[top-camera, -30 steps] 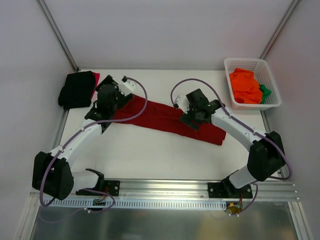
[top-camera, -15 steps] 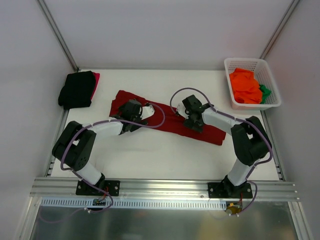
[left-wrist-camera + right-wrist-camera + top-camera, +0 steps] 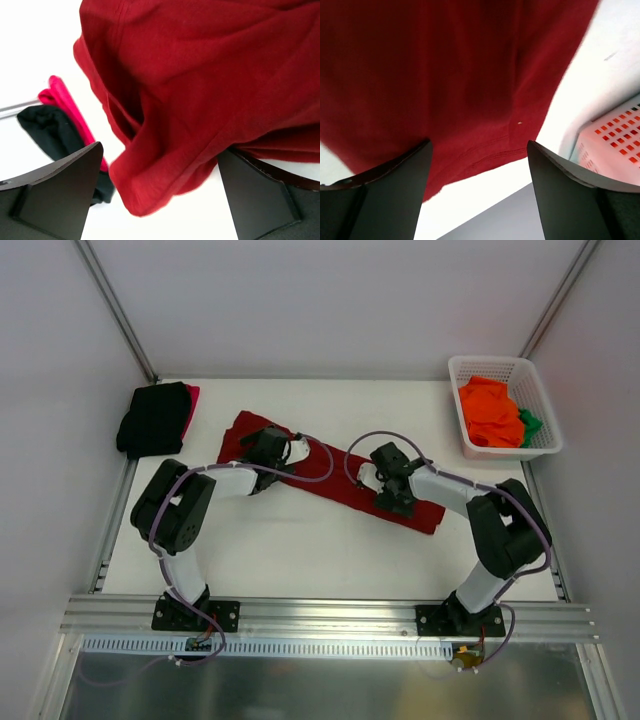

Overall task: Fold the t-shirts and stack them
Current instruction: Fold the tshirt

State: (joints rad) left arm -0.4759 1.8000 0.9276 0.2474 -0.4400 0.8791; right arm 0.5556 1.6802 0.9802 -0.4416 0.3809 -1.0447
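Observation:
A dark red t-shirt point(image 3: 335, 475), folded into a long strip, lies slanted across the middle of the table. My left gripper point(image 3: 262, 445) is low over its left end, open, and a rolled edge of the cloth point(image 3: 165, 175) lies between the fingers point(image 3: 60, 192). My right gripper point(image 3: 392, 490) is low over the right part, open, with the hem point(image 3: 485, 155) between its fingers point(image 3: 395, 185). A folded black t-shirt point(image 3: 152, 418) lies on a bright red one point(image 3: 192, 398) at the back left. Orange point(image 3: 490, 410) and green point(image 3: 530, 425) t-shirts fill the basket.
The white lattice basket point(image 3: 505, 368) stands at the back right corner, seen also in the right wrist view as the basket point(image 3: 615, 145). Grey walls close off the back and sides. A metal rail point(image 3: 320, 615) runs along the near edge, where both arm bases sit.
Both arms have drawn back and dropped low onto the dark red shirt. The left gripper has shifted right off the shirt's left end, which now shows. The right gripper has moved nearer.

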